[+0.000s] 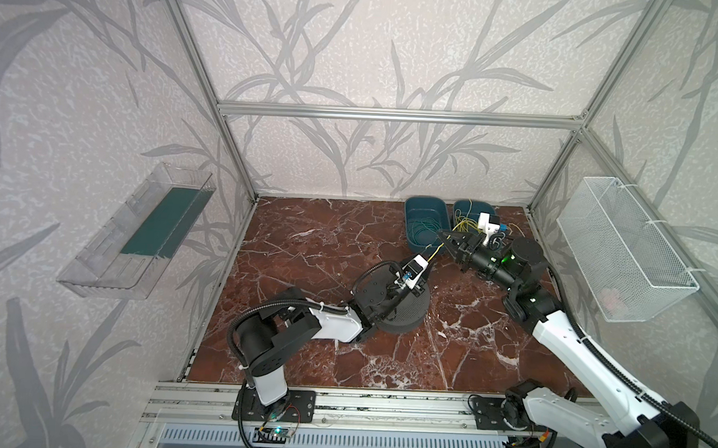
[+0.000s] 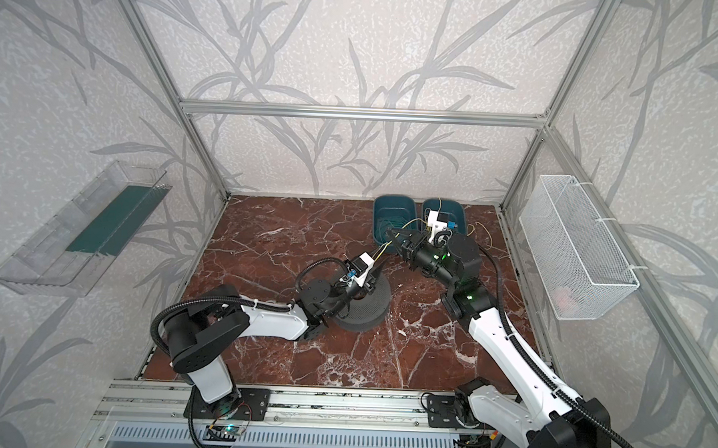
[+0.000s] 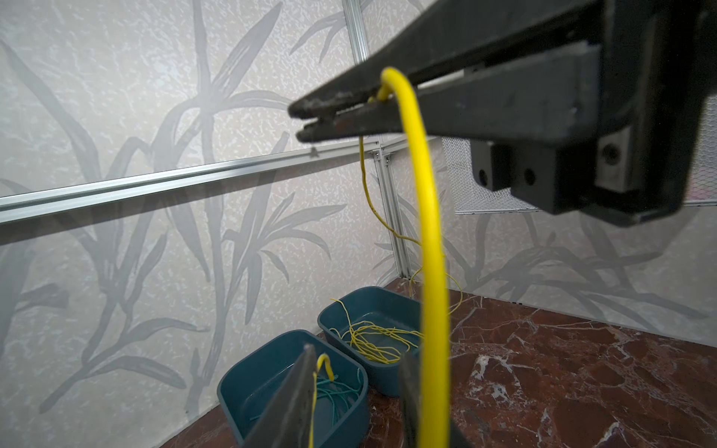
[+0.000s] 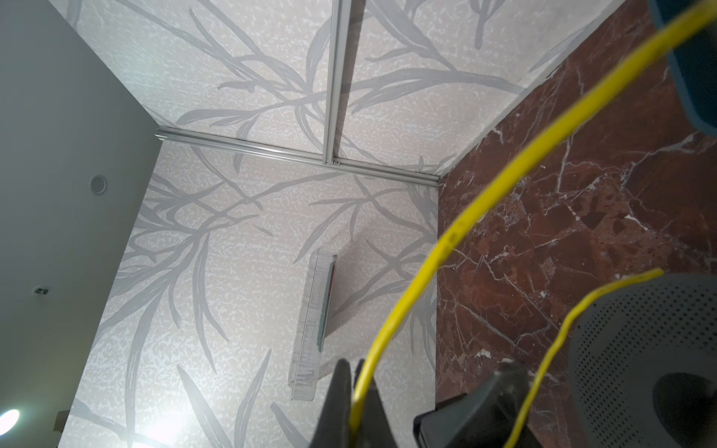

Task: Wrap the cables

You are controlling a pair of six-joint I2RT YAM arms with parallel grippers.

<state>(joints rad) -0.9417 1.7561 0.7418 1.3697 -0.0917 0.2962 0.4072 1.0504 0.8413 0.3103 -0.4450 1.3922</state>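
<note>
Light, floppy yellow cable (image 3: 430,252) ran from teal bin (image 3: 324,320) at table's (image 3: 582,368) far-right corner to right gripper (image 3: 306,120), clenched on it, with left gripper (image 3: 359,353) jaws apart around it; probably best pinched just beside that hold.

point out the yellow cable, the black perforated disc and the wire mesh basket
yellow cable (image 3: 430,232), left wrist view, on the thick strand nearest the camera
black perforated disc (image 1: 411,314), a top view, on its bare perforated top
wire mesh basket (image 1: 622,253), a top view, on its long mesh wall
</note>
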